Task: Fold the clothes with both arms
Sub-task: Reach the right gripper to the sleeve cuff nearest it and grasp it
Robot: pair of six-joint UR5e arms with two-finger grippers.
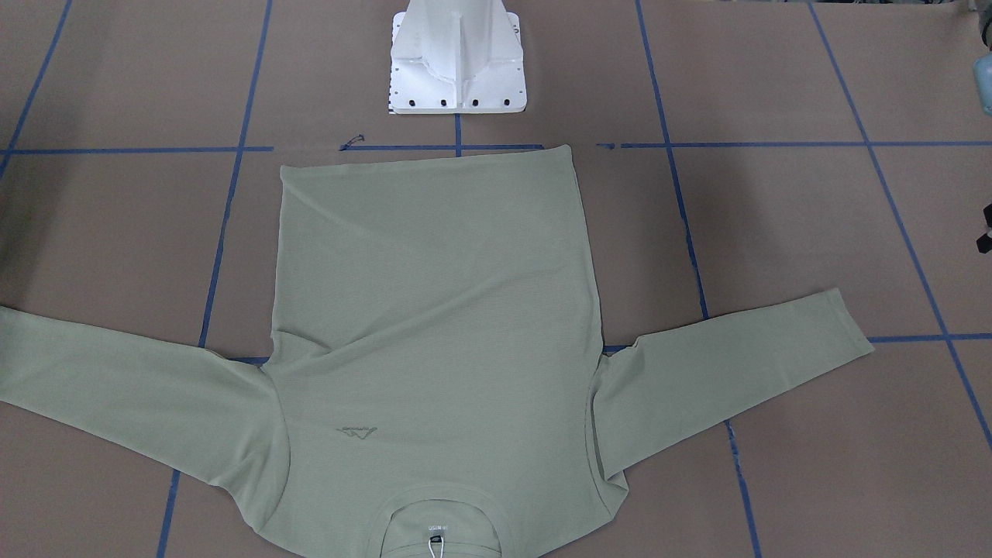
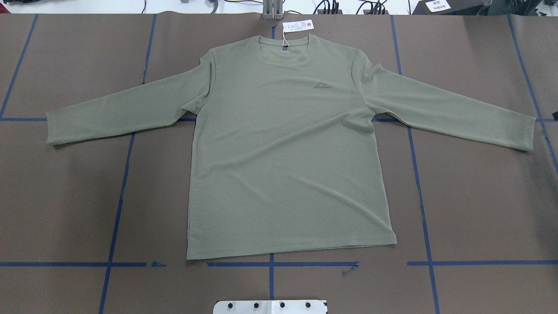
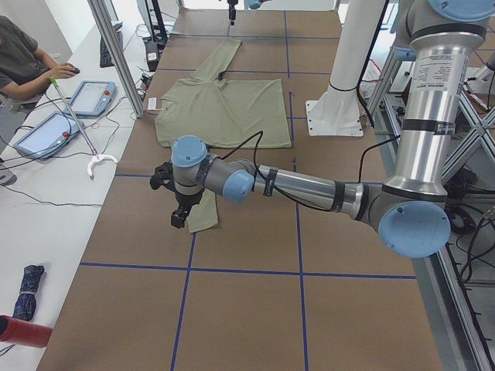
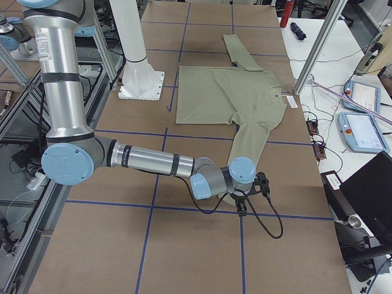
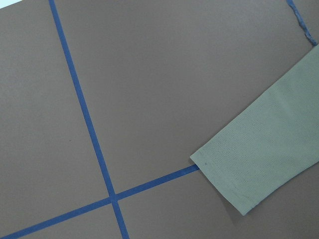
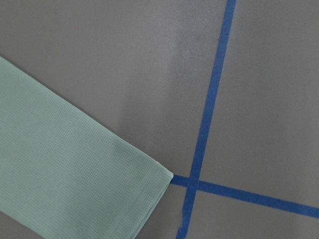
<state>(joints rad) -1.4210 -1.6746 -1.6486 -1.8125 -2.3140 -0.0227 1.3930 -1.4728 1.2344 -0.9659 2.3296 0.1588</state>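
1. Nearest the white pedestal (image 2: 270, 306), the shirt (image 2: 287, 148) has its hem lying straight. It is spread flat, front up, on the tabletop (image 2: 65, 196).
2. Further out, both sleeves splay wide. Your left hand (image 3: 180, 219) hangs over the left cuff (image 5: 224, 181) and your right hand (image 4: 242, 205) over the right cuff (image 6: 144, 199). Both hands are open.
3. At the far edge sit the collar and the hang tag (image 2: 297, 26).
4. No fold is made yet, I'd say; this looks like the approach. Next, you'll want each hand down on its cuff, pinching cleanly, then both sleeves carried in across the body.
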